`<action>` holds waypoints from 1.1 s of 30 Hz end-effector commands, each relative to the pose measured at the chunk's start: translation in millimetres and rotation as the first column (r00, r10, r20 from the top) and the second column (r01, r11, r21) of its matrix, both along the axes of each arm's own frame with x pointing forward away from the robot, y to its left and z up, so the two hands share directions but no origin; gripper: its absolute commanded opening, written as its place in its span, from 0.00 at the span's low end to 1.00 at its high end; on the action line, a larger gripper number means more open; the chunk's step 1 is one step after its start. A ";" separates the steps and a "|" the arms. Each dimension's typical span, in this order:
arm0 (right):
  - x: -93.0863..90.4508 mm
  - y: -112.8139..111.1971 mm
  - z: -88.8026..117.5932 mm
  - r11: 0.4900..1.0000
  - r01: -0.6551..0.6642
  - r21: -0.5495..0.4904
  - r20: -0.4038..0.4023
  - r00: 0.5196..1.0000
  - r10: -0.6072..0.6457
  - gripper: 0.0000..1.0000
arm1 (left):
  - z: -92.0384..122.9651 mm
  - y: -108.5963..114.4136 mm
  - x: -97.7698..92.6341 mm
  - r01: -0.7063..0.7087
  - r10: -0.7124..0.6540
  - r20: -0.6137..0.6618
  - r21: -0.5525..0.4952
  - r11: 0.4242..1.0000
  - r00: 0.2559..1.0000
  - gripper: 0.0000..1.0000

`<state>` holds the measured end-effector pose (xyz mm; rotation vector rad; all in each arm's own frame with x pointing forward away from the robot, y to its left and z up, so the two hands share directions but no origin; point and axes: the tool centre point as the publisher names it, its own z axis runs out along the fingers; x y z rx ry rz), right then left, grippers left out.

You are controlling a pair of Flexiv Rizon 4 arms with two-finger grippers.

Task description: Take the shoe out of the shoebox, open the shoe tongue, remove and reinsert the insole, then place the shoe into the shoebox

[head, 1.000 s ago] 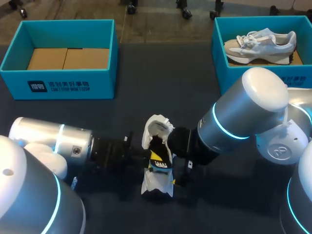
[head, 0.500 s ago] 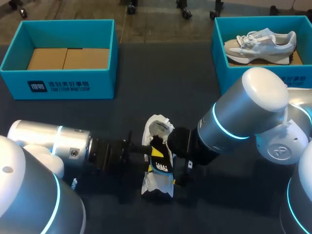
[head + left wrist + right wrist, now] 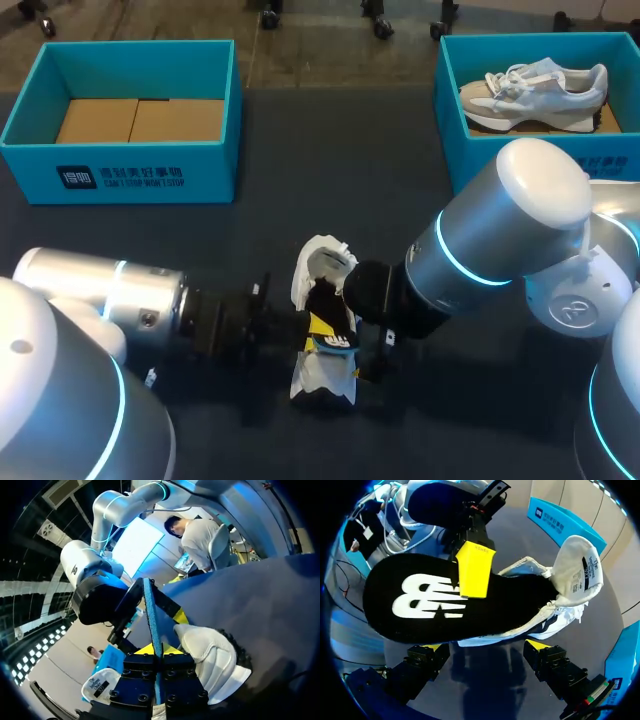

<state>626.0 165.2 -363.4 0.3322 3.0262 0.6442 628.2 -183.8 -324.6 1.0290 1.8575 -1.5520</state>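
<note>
A white shoe [image 3: 318,265] lies on the dark table near the front middle; in the left wrist view the shoe [image 3: 215,655] lies just beside my fingers. My left gripper [image 3: 318,326] comes in from the left and is shut on the black insole [image 3: 445,605], which has a white logo and a blue underside [image 3: 150,615]. The insole stands half in, half out of the shoe [image 3: 570,580], its heel end raised. My right gripper [image 3: 485,650] is at the shoe's right side, open, both fingers along that side.
A teal box [image 3: 120,175] with cardboard on its floor stands at the back left. Another teal box [image 3: 450,130] at the back right holds a grey-white sneaker [image 3: 535,90].
My left gripper has shifted slightly with the insole, up a little and then back down toward the shoe. The right arm and the shoe have stayed put.
</note>
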 end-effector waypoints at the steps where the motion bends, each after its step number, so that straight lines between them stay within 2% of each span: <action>1: -1.0 0.9 -2.2 1.000 0.001 0.002 0.002 1.000 -0.001 1.00 | -14.9 -4.9 12.6 0.020 -0.020 0.017 -0.015 1.000 1.000 0.00; 10: -1.0 0.9 -2.2 1.000 0.001 0.002 0.002 1.000 -0.001 1.00 | -31.4 -1.9 29.8 -0.029 0.028 0.038 0.018 0.999 0.999 0.00; 15: -1.0 0.9 -2.2 1.000 0.001 0.002 0.002 1.000 -0.001 1.00 | -27.0 0.3 26.6 -0.031 0.031 0.025 0.007 0.999 0.999 0.00; 16: -1.0 0.9 -2.2 1.000 0.001 0.002 0.002 1.000 -0.001 1.00 | -26.2 0.6 25.6 -0.031 0.031 0.024 0.007 0.999 0.999 0.02; 17: -1.0 0.9 -2.2 1.000 0.001 0.002 0.002 1.000 -0.001 1.00 | -24.3 1.2 24.0 -0.030 0.030 0.021 0.005 1.000 0.999 0.20; 23: -1.0 0.9 -2.2 1.000 0.001 0.002 0.002 1.000 -0.001 1.00 | -14.7 1.0 16.2 -0.023 0.023 0.006 -0.010 1.000 1.000 0.33; 33: -1.0 0.9 -2.2 1.000 0.001 0.002 0.002 1.000 -0.001 1.00 | -3.0 -13.1 8.6 0.001 -0.001 0.018 -0.012 1.000 1.000 0.29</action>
